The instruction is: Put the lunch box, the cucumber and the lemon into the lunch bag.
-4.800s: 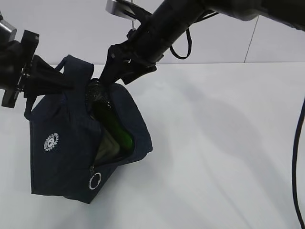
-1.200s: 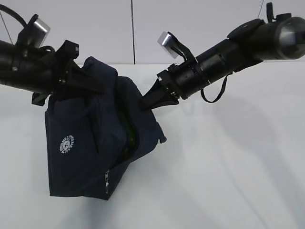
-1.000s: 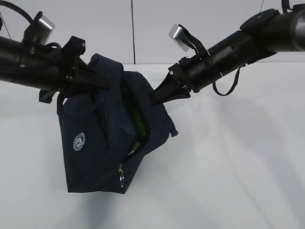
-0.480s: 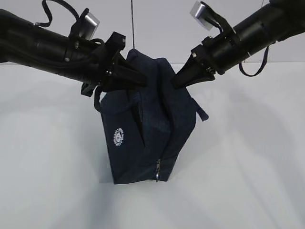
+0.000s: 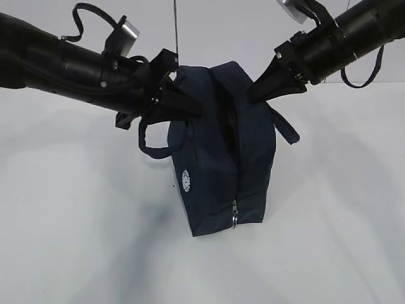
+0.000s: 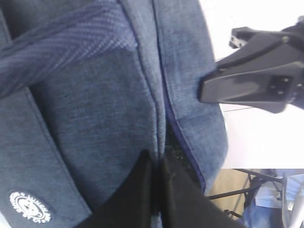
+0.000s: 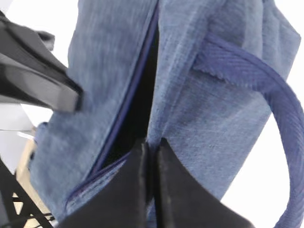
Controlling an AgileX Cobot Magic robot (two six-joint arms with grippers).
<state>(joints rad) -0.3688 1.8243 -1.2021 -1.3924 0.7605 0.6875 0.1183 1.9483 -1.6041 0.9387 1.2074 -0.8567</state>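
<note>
The dark navy lunch bag (image 5: 221,158) stands upright mid-table, its narrow zippered end toward the camera. My left gripper (image 5: 195,107) is shut on the bag's top edge left of the opening, seen close up as my left gripper (image 6: 156,159) pinching fabric beside the zipper seam. My right gripper (image 5: 251,96) is shut on the opposite top edge, which the right wrist view shows as my right gripper (image 7: 151,142) clamping the fabric rim. The opening (image 7: 137,104) is a dark narrow slit. The lunch box, the cucumber and the lemon are hidden.
One loop handle (image 5: 152,142) hangs at the bag's left and the other handle (image 5: 285,126) at its right. A metal zipper pull (image 5: 235,218) dangles low on the front. A round white logo (image 5: 186,179) faces left. The white table (image 5: 329,221) surrounds the bag.
Both arms have carried the bag to the right and turned it end-on. The gaping opening has narrowed to a slit, and the cucumber that showed inside earlier is no longer visible.
</note>
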